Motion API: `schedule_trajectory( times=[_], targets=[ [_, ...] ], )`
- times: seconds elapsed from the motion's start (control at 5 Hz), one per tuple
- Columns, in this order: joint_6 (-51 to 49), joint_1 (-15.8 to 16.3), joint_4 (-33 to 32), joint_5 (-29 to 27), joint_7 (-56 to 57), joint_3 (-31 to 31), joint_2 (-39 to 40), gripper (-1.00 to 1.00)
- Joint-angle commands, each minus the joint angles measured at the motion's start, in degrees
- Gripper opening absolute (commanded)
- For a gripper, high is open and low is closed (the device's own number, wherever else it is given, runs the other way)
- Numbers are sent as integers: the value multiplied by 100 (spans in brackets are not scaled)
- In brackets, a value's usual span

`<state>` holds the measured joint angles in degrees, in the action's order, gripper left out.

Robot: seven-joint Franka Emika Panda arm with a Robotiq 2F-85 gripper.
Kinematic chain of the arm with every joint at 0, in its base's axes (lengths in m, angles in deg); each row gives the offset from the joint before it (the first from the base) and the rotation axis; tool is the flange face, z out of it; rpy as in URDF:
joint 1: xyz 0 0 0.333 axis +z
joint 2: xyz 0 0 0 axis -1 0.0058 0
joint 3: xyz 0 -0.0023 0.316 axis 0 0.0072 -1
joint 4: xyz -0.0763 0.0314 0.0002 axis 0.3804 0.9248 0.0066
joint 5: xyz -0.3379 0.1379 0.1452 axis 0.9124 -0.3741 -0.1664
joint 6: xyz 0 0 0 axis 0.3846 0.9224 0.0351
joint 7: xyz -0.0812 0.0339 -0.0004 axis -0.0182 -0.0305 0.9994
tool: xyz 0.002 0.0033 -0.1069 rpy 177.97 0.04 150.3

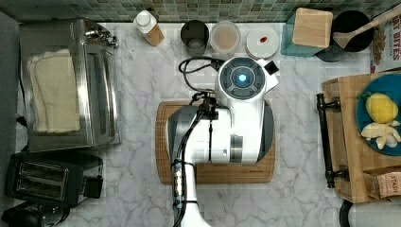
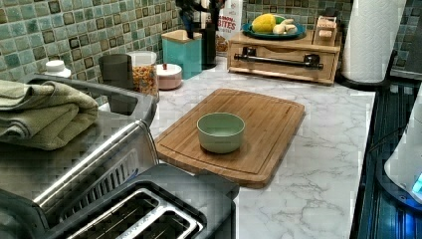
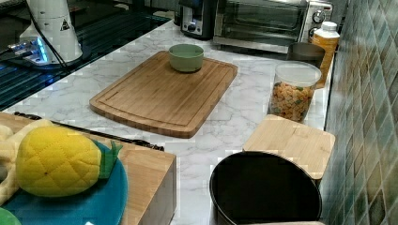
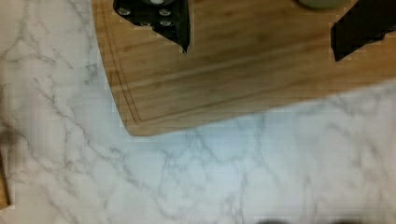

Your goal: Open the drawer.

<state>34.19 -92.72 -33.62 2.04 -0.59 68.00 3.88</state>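
Note:
The light wooden drawer [image 2: 281, 67] sits shut in a small wooden unit at the top view's right, at the far end of the counter in the left view. Its long black bar handle [image 1: 325, 138] [image 2: 278, 58] [image 3: 101, 133] faces the marble counter. My arm [image 1: 236, 118] hangs over the bamboo cutting board [image 1: 215, 174], well to the left of the handle in the top view. In the wrist view my gripper [image 4: 259, 49] is open, its two black fingers [image 4: 175, 28] wide apart above the board's corner with nothing between them.
A green bowl [image 2: 221, 131] stands on the cutting board. A blue plate [image 1: 373, 90] with a toy pineapple [image 1: 381, 108] lies on top of the drawer unit. A toaster oven [image 1: 71, 85], a toaster [image 1: 47, 177], jars [image 1: 224, 37] and a paper towel roll [image 2: 370, 40] line the edges.

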Motion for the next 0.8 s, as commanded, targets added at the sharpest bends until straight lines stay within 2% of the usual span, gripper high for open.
schedule_trajectory(
  times=[0.2, 0.6, 0.8],
  targets=[
    [660, -595, -713, 640, 1843, 504, -250, 100],
    [1798, -785, -1177, 981, 2267, 895, -151, 100],
    [2111, -1045, -1151, 1043, 2588, 941, 88, 100]
  ],
)
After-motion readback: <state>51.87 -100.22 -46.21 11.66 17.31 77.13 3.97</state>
